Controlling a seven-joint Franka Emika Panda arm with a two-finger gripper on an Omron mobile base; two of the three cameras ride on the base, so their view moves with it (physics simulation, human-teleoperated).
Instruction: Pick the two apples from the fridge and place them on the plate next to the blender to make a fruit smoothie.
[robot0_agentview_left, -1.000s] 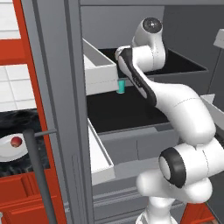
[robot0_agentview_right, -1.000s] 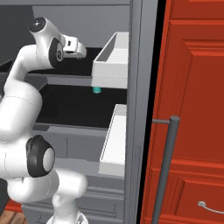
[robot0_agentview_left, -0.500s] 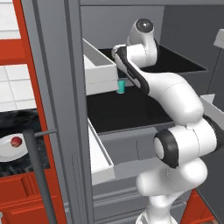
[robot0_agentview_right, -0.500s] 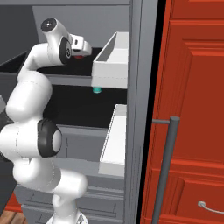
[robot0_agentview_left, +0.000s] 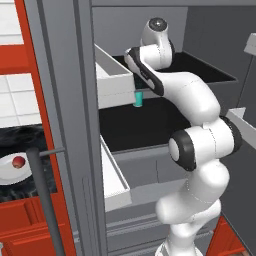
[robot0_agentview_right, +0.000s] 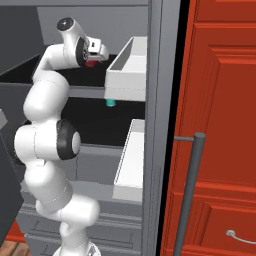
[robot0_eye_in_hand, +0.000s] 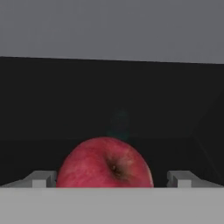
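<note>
Apple (robot0_eye_in_hand: 105, 162) between spread gripper (robot0_eye_in_hand: 111, 178) fingertips on upper fridge (robot0_agentview_left: 65, 75) shelf (other already on plate (robot0_agentview_left: 11, 172)); could roll away if nudged before closing

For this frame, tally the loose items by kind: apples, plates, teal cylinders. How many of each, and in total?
Apples: 2, one on the plate, one between the gripper's fingers at the upper fridge shelf
Plates: 1
Teal cylinders: 1
Total: 4
</note>
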